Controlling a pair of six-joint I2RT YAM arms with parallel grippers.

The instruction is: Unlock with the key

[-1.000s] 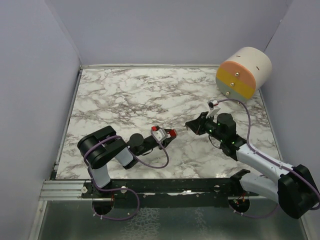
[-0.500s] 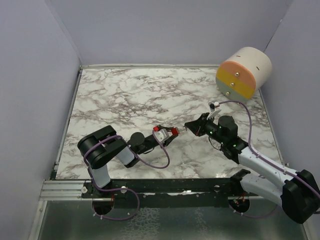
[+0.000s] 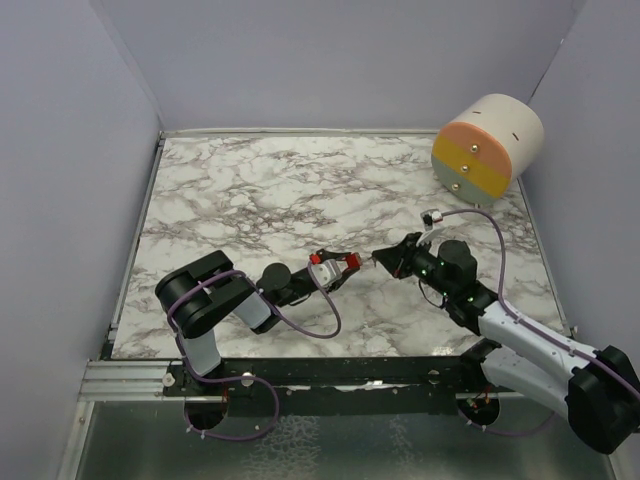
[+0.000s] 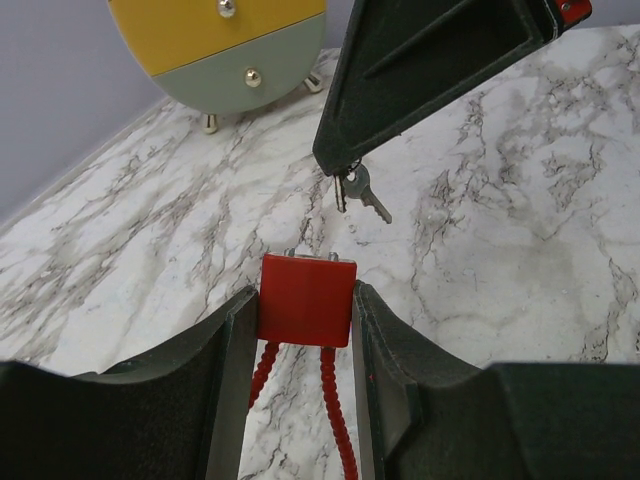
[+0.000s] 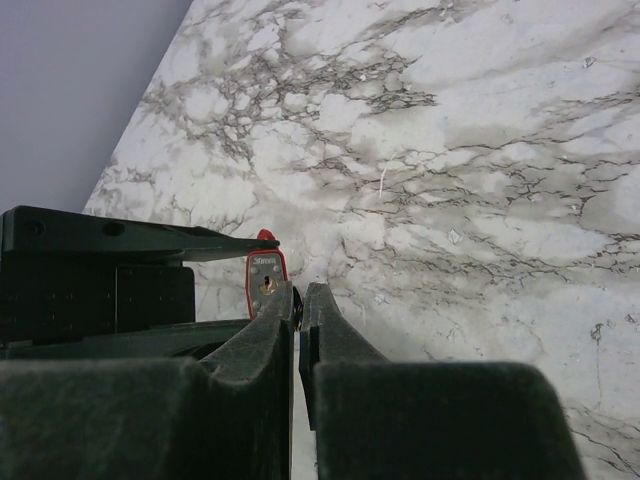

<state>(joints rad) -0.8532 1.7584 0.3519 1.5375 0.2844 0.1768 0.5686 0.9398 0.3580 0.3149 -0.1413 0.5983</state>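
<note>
The padlock [image 4: 306,300], a red block, sits clamped between the jaws of the left gripper [image 3: 340,264], low over the marble worktop [image 3: 250,180] near its front middle. These jaws stand part open, pressed against the lock's 2 side faces. 2 red ribbed strands run from the lock's body back toward the wrist camera. In the right wrist view the lock's face with its round keyhole shows, turned toward the right arm.

Just to the right, the right gripper [image 5: 298,292] reaches in with its jaws closed almost flat together. The keys [image 4: 358,192] hang from the tip of those jaws: 2 small metal keys dangling above the worktop. In the left wrist view they lie just beyond the padlock's far edge, near it but apart from it.

At the far right corner of the worktop stands a rounded drawer cabinet [image 3: 487,147] with peach, yellow and green fronts and small knobs, well apart from both grippers.
</note>
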